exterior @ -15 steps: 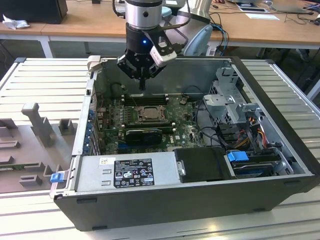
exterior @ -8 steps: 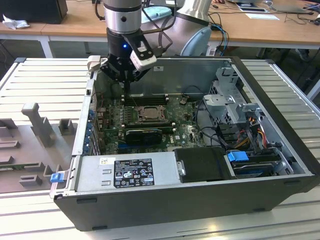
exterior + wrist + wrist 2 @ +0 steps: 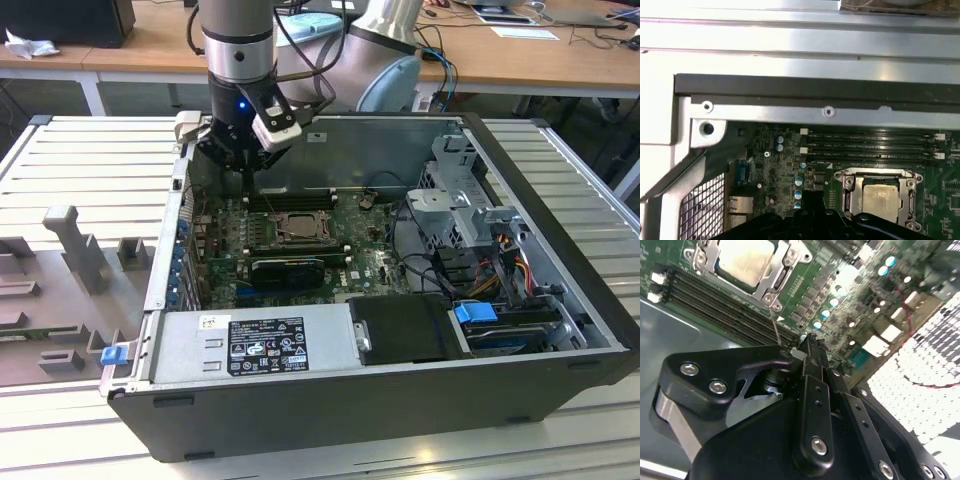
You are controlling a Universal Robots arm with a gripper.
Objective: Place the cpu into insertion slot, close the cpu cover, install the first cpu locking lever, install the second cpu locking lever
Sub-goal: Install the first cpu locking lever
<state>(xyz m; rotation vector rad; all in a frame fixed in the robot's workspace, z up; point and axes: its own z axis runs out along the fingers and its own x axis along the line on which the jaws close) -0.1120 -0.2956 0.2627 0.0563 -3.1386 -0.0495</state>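
Note:
The cpu (image 3: 745, 260), a pale square chip, lies flat in the insertion slot on the green motherboard, also seen as the cpu (image 3: 880, 197) in the first wrist view. The silver cpu cover (image 3: 785, 267) is folded down around it, with the chip's face showing through the cut-out. A thin wire locking lever (image 3: 775, 325) rises from a socket corner towards my fingertips. My black gripper (image 3: 809, 346) is shut, its tips beside the lever's free end; I cannot tell whether they touch. In the exterior view the gripper (image 3: 246, 175) hangs over the board behind the socket (image 3: 297, 228).
Long black memory slots (image 3: 725, 310) run between the socket and the case's back wall (image 3: 790, 90). A power supply (image 3: 255, 345) fills the case's front, and a drive cage (image 3: 460, 200) with cables stands at the exterior view's right. A grey foam tray (image 3: 70, 260) lies outside on the left.

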